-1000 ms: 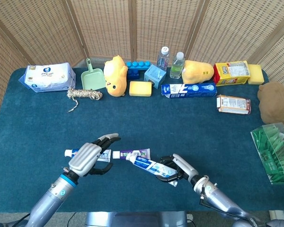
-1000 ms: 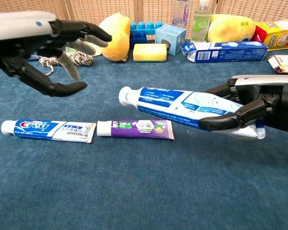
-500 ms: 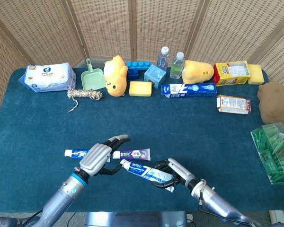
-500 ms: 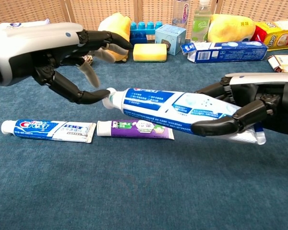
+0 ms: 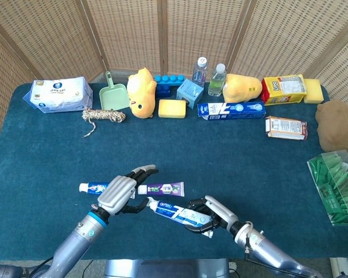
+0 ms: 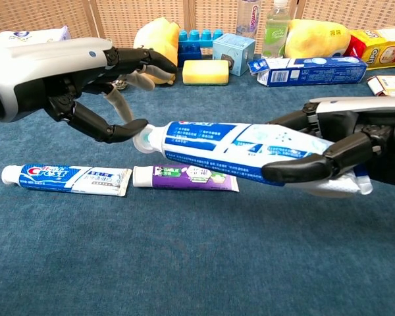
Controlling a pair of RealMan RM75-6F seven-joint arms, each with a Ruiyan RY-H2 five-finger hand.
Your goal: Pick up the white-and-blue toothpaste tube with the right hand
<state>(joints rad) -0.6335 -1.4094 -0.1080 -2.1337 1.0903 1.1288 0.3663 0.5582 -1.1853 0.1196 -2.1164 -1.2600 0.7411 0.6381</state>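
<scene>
Change: since a second ago we have carried the white-and-blue toothpaste tube (image 6: 240,146) leftward, and our left robot hand (image 6: 95,79) has come across so its thumb tip now meets the cap end.
Right robot hand (image 6: 332,155): wrapped around the tube's crimped tail half, thumb over the near face, fingers behind, so the cap end juts out free.
Tube position: lifted clear of the desk (image 5: 232,156), roughly level, near the front edge, above and just right of the purple toothpaste tube (image 6: 185,178).
Left robot hand state: fingers still wide open, thumb tip at the cap; they do not pinch it.
Other tubes: the Crest tube (image 6: 66,178) lies flat at near left.
Progress: the pick-up looks done, we judge.
</scene>
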